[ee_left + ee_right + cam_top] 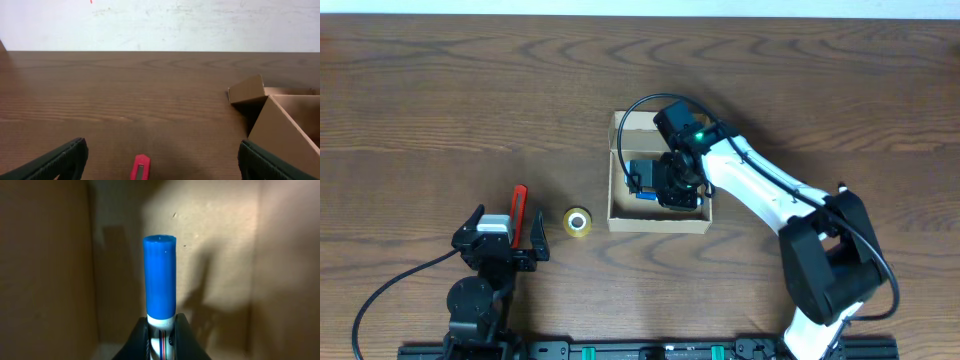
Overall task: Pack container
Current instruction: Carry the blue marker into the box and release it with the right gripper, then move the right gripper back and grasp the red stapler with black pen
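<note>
The overhead camera looks straight down on the whole table (440,100) from high up. The left wrist camera sits low, facing across the table, with the container (280,132) at the frame's right. The right wrist camera peers closely inside that container.

Your right arm (760,185) fills the container (655,224); its walls crowd the blue pen (160,280) at 3 and 9 o'clock. Tape roll (577,222) and red box cutter block the box's 9 o'clock. Surface (470,90) toward 12 o'clock is free.
</note>
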`<state>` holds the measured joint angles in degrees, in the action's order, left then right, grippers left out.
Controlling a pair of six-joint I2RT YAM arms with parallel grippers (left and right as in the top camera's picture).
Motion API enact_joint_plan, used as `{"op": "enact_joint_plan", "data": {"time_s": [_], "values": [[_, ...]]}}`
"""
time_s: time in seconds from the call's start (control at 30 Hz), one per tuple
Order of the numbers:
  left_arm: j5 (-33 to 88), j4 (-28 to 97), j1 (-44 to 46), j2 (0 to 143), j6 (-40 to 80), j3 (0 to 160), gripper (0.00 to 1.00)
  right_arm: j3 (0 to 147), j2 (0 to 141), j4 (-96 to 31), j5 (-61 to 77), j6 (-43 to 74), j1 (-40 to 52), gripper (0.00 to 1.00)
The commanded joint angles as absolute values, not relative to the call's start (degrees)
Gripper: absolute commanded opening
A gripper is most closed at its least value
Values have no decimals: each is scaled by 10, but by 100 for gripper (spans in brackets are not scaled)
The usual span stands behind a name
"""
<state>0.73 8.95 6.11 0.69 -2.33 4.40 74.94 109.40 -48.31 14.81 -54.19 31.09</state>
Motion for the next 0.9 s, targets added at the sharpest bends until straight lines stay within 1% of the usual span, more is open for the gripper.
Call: {"op": "enact_joint_plan", "data": {"time_s": [0.0, 0.03, 0.07, 0.2, 0.37, 0.43, 0.47, 0.5, 0.53, 0.57, 0.6, 0.63, 0.73, 0.8, 0.87], "values": [[15, 96, 60, 3, -17, 27, 95, 753, 1105, -478, 155, -542, 316, 23], [15, 96, 60, 3, -17, 27, 95, 753, 1105, -473, 155, -533, 315, 35], [15, 96, 60, 3, -17, 27, 95, 753, 1105, -468, 155, -527, 315, 40], [15, 96, 60, 3, -17, 27, 95, 754, 1105, -463, 156, -524, 316, 50], [15, 96, 60, 3, -17, 27, 95, 782, 1089, -480, 169, -469, 316, 51], [15, 96, 60, 3, -17, 27, 95, 815, 1077, -498, 166, -408, 314, 59], [15, 96, 60, 3, -17, 27, 95, 836, 1069, -509, 163, -373, 311, 66], [15, 96, 60, 3, -17, 27, 95, 856, 1062, -521, 163, -348, 308, 70], [15, 96, 60, 3, -17, 27, 95, 877, 1056, -534, 163, -328, 304, 73], [15, 96, 60, 3, -17, 27, 95, 901, 1049, -553, 159, -315, 298, 72], [15, 96, 60, 3, -17, 27, 95, 924, 1042, -566, 145, -301, 290, 66], [15, 96, 60, 3, -17, 27, 95, 939, 1037, -570, 118, -272, 282, 65], [15, 96, 60, 3, -17, 27, 95, 970, 1017, -576, -1, -126, 247, 65], [16, 96, 60, 3, -17, 27, 95, 980, 1000, -592, -58, -51, 213, 66], [16, 96, 60, 3, -17, 27, 95, 981, 980, -613, -96, 17, 171, 69]]}}
